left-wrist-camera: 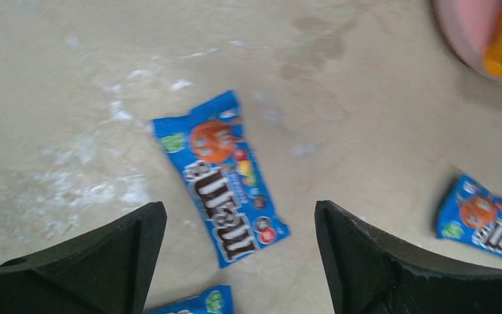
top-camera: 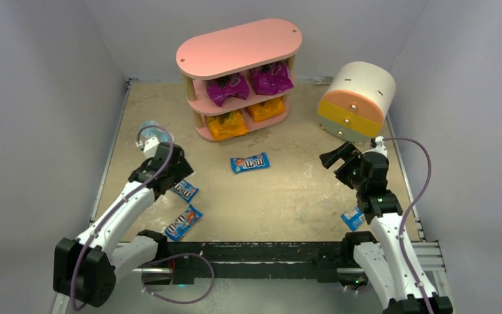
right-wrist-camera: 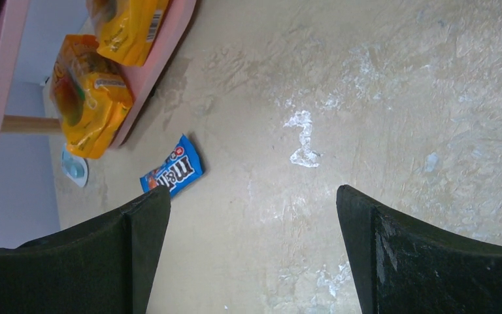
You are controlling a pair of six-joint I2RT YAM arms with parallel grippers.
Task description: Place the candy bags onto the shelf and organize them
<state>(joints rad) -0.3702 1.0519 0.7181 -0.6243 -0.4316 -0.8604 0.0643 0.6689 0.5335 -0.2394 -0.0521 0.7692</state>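
Lee: What lay closest to the arm bases?

Me: Two blue M&M's packets lay flat on the bench (top-camera: 287, 196). The first packet (top-camera: 184, 222) was by my left arm and the second packet (top-camera: 352, 218) was right against my right arm.

Lee: And the grippers?

Me: My left gripper (left-wrist-camera: 238, 206) was spread wide and held nothing. A third packet (left-wrist-camera: 225, 176) lay on the bench beneath it, framed between its fingers. My right gripper (right-wrist-camera: 253, 191) was spread wide too, over bare bench, and gripped nothing.

Lee: Farther out?

Me: A fourth packet (top-camera: 250, 162) lay mid-bench, in front of the pink shelf (top-camera: 238, 46). Both orange bags (top-camera: 227, 125) sat on its bottom tier and both purple bags (top-camera: 227, 88) on the middle tier. To the shelf's right, the cylindrical drawer unit (top-camera: 356, 98) stood tilted, just beyond my right gripper.
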